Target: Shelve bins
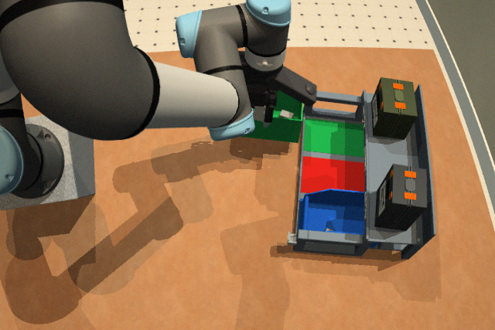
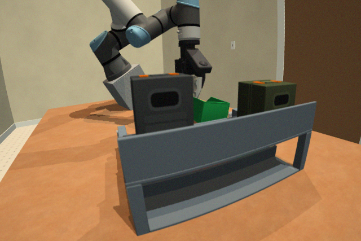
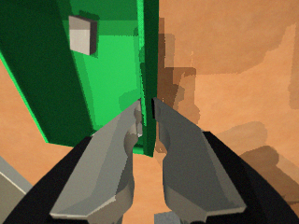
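My gripper [image 3: 148,99] is shut on one wall of the green bin [image 3: 100,70], one finger inside and one outside. The bin [image 1: 279,118] hangs just left of the shelf, next to the green mark [image 1: 333,136], and also shows behind the shelf in the exterior view [image 2: 210,108]. A small grey part [image 3: 82,35] lies inside the bin. The red mark [image 1: 332,175] is bare. The blue bin [image 1: 332,210] sits in the blue spot with a small part in it.
The grey shelf [image 2: 215,156] has an upper board carrying a dark grey case [image 1: 401,196] and an olive case [image 1: 394,107]. The arm's grey base block [image 1: 43,158] stands at the left. The table edge runs along the right.
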`<state>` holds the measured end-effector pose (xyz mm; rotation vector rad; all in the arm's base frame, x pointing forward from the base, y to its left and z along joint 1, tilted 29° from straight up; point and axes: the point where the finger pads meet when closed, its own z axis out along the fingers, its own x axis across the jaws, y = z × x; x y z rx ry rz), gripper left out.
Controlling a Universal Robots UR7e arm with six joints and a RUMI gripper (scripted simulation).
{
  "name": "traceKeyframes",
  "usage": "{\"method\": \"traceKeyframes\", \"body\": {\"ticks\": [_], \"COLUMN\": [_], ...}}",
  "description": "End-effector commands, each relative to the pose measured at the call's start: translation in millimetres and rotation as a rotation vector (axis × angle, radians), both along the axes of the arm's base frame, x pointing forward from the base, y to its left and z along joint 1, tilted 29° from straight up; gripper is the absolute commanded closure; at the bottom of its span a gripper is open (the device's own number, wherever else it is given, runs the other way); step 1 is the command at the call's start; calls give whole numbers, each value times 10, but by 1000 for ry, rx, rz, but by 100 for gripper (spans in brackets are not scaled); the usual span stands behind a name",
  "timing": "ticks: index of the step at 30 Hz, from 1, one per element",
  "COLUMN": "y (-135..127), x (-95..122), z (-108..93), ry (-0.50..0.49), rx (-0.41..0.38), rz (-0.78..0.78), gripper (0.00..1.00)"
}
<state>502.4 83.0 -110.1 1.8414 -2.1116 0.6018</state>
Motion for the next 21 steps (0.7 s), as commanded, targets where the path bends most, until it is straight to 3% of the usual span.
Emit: {"method": "traceKeyframes", "body": {"ticks": [1, 21], "y": [4, -6], "x": [46, 71], "z": [38, 51], "ry": [13, 116], "rx": [15, 69], "rz": [-13, -68], "gripper": [100, 100]}}
